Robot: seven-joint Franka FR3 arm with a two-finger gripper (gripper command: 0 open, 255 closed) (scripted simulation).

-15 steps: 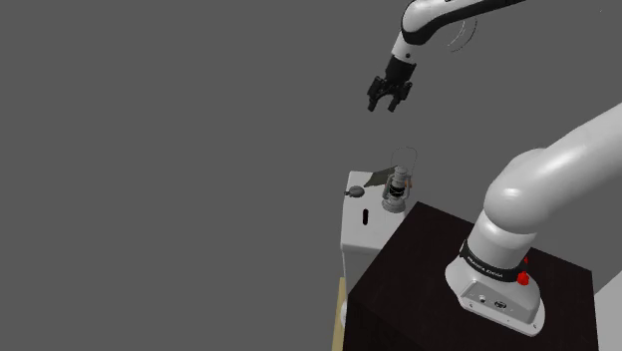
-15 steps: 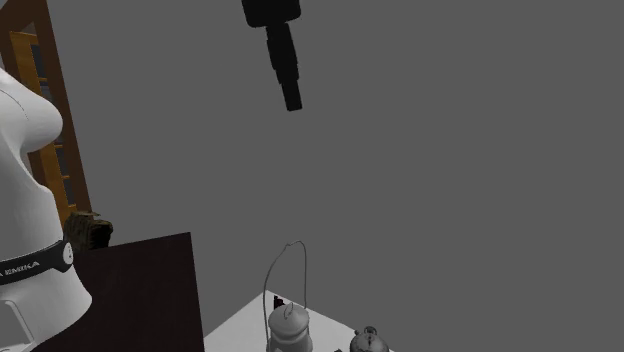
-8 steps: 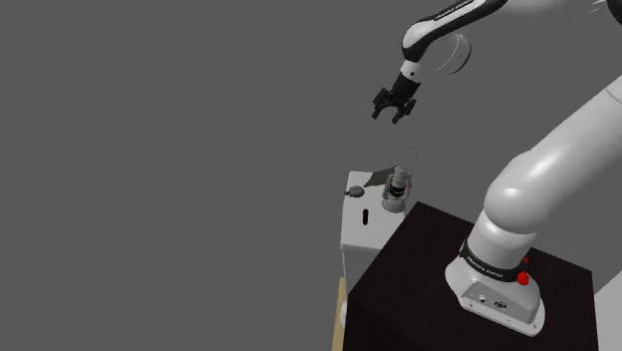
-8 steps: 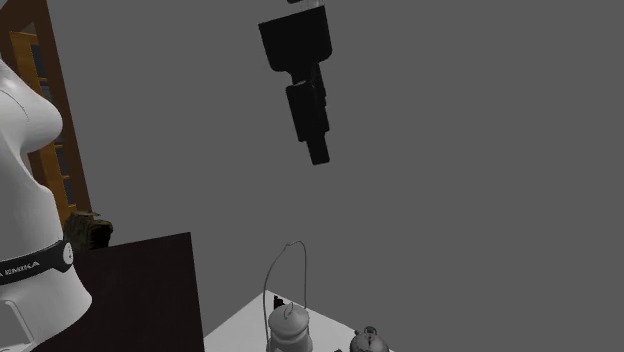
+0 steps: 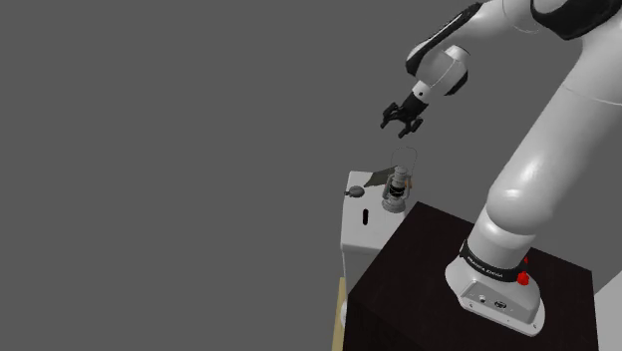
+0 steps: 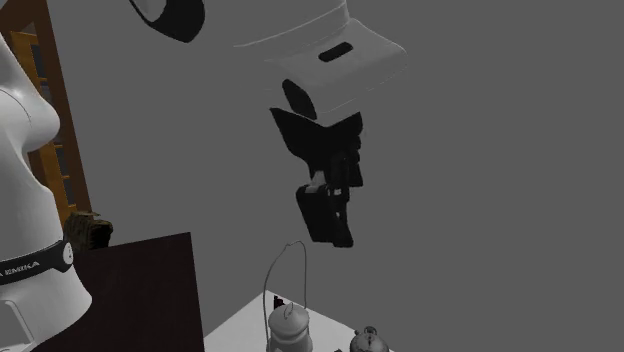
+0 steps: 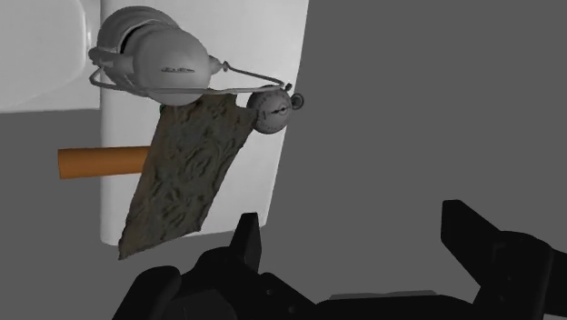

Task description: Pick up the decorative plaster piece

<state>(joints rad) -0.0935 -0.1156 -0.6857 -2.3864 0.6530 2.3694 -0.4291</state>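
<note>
- Plaster slab, brown-grey, rough-faced and long (image 7: pixel 186 173), lies flat on top of a white box-shaped cabinet (image 7: pixel 273 45). One end sits right by a grey metal lantern with a wire bail (image 7: pixel 154 59) and a small round grey bell (image 7: pixel 270 106).
- My all-black claw (image 7: pixel 359 245) is spread wide, with nothing between its fingers.
- Seen from the wrist, the slab lies off beyond one finger, not between the two. Its long axis slants away from the lantern, oblique to the line between my fingers. I judge I must shift sideways and turn to straddle its narrow width.
- The shoulder view adds the height: my claw hangs right of centre in the upper frame, well above the cabinet top.
- In the second exterior view my claw is side-on at mid-frame, with the lantern at the bottom edge beneath.
</note>
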